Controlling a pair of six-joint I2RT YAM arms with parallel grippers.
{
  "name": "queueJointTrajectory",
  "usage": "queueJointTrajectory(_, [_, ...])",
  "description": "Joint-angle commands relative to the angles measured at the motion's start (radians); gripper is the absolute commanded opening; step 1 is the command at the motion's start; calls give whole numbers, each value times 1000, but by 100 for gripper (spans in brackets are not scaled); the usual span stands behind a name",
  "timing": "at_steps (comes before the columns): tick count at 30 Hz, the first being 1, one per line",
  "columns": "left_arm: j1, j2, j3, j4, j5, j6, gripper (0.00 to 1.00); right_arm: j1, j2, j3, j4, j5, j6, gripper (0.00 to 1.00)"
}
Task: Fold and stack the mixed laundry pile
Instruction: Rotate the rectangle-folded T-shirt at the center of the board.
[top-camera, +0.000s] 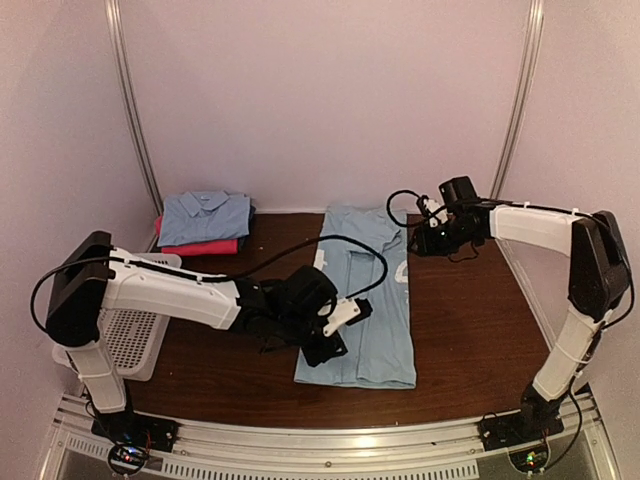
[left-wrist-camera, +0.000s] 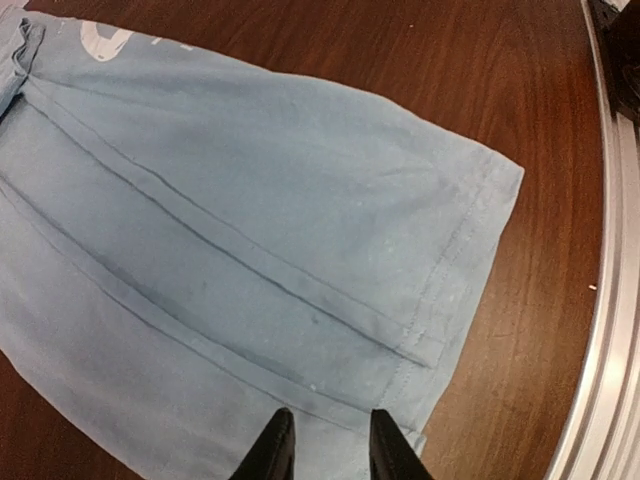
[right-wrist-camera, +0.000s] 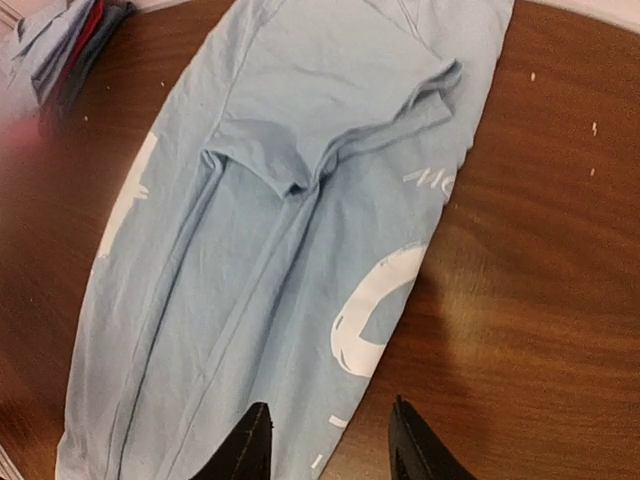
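Observation:
A light blue shirt with white print (top-camera: 365, 290) lies flat on the brown table (top-camera: 480, 320), folded lengthwise into a long strip. My left gripper (top-camera: 327, 350) hovers over its near left part, close to the hem. In the left wrist view the gripper (left-wrist-camera: 330, 445) is open and empty just above the cloth (left-wrist-camera: 250, 220). My right gripper (top-camera: 420, 240) is at the shirt's far right edge. In the right wrist view it (right-wrist-camera: 330, 440) is open and empty over the edge of the shirt (right-wrist-camera: 260, 250) and its white print (right-wrist-camera: 375, 300).
A folded light blue collared shirt (top-camera: 205, 215) lies on a magenta cloth (top-camera: 200, 246) at the back left; this stack also shows in the right wrist view (right-wrist-camera: 60, 30). A white perforated basket (top-camera: 130, 340) stands at the left. A metal rail (top-camera: 350, 445) runs along the near edge.

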Motion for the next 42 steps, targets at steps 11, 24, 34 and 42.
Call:
queueJointTrajectory(11, [-118,137,140,98,72,382,27,0,63,-275,201,-149,166,37])
queueJointTrajectory(24, [-139,273,274,84,104,478,29,-1,121,-292,253,-178,186,36])
queueJointTrajectory(34, [-145,357,357,50,109,514,29,-1,136,-290,255,-179,183,36])
queueJointTrajectory(42, [-145,370,357,43,80,522,26,-3,145,-282,248,-178,179,35])
